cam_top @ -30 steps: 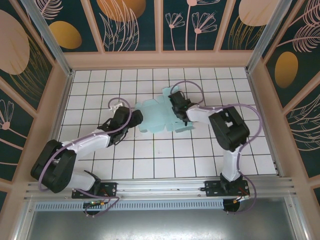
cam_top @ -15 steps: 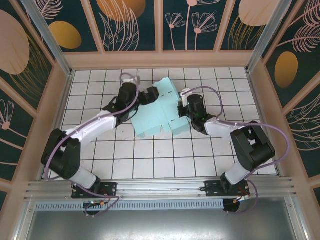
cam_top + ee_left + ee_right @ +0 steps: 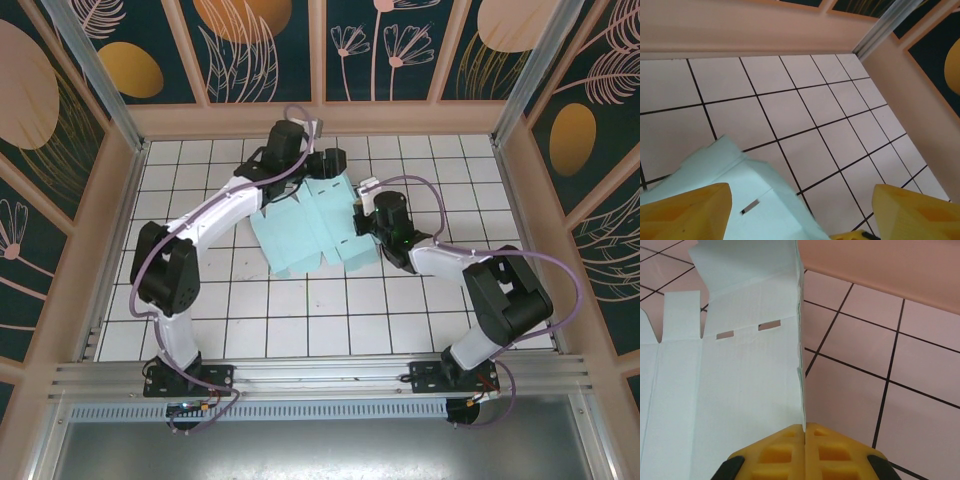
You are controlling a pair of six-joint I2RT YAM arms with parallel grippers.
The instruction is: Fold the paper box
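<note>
Paper box [image 3: 310, 225], near table's [image 3: 520, 300] far edge: right jaws clamp its side as anchor; left jaws wide at its far end, apparently for folding.

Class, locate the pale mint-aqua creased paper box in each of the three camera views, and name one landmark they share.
Top external: pale mint-aqua paper box at the centre, slightly toward the back.
Left wrist: bottom-left corner.
Right wrist: left half.
Shared landmark: tiled tabletop with dark grid lines.

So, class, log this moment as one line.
paper box: unfolded sheet | right gripper: shut on its edge | left gripper: open at far flap
</note>
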